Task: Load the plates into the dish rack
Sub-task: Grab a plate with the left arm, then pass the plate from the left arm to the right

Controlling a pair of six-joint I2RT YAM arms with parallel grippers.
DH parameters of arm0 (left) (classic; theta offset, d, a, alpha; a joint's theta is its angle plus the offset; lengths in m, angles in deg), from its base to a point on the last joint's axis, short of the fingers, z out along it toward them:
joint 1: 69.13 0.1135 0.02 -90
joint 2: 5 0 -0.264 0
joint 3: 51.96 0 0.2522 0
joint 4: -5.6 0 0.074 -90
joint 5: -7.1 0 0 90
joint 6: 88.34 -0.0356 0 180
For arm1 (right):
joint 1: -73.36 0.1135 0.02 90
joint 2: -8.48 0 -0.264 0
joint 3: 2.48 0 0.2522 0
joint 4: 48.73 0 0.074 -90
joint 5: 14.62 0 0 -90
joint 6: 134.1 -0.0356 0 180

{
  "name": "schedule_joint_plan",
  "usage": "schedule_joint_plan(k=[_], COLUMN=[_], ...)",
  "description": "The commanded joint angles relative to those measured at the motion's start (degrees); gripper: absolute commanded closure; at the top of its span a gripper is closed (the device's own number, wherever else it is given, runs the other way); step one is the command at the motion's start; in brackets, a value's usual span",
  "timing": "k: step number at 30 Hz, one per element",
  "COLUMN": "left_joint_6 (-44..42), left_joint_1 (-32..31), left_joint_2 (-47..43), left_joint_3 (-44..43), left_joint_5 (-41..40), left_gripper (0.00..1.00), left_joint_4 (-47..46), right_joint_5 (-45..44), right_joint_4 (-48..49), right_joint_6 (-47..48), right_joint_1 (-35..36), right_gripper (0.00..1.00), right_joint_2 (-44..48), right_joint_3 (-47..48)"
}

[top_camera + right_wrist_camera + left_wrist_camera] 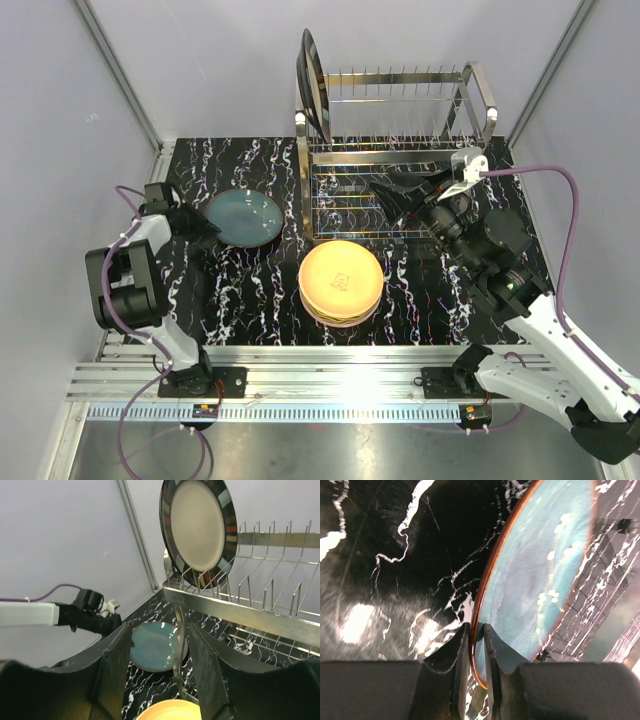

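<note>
Your top view is brightly lit from overhead, yet the yellow plate (340, 278) on the stack keeps its colour, while the aluminium rail (330, 372) at the near edge glares. In the left wrist view the glossy table (395, 555) throws back soft, smeared white blotches, highlights speckle the teal plate (530, 580), and the fingers (450, 672) of the left gripper (476, 630) are dark and blurred. In your right wrist view the right gripper (157, 630) sits in shadow, out of focus; the dish rack (250, 615) gleams.

free: dish rack (395, 156) slots right of dark plate (313, 85) | obstacle: plate stack (341, 280)
</note>
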Motion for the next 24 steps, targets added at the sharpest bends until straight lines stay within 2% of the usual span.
schedule_joint_plan(k=[1,7,11,18,24], left_joint_6=[-1.62,-3.55,-4.7,-5.93,-5.4], left_joint_1=[-0.09,-1.93,-3.52,-5.36,-5.89], left_joint_2=[-6.72,-14.45,-18.4,-22.02,-23.34], left_joint_3=[-0.85,-0.93,-1.37,-1.81,-2.07], left_joint_5=[-4.06,-7.75,-10.13,-11.89,-12.24], left_gripper=[1.0,1.0,1.0,1.0,1.0], left_joint_4=[0.58,1.9,2.61,3.75,4.54], right_joint_5=[2.98,2.98,-7.52,-14.24,-21.0], right_joint_4=[-1.88,-4.08,-9.01,-6.2,-4.7], right_joint_6=[-0.79,-0.35,5.71,7.56,9.67], right_joint_1=[0.36,3.43,15.0,25.39,33.48], right_gripper=[0.44,0.46,0.48,0.49,0.49], right_joint_2=[0.34,-1.41,-5.63,-11.87,-21.62], right_joint_3=[0.13,-0.31,0.84,-0.57,2.32])
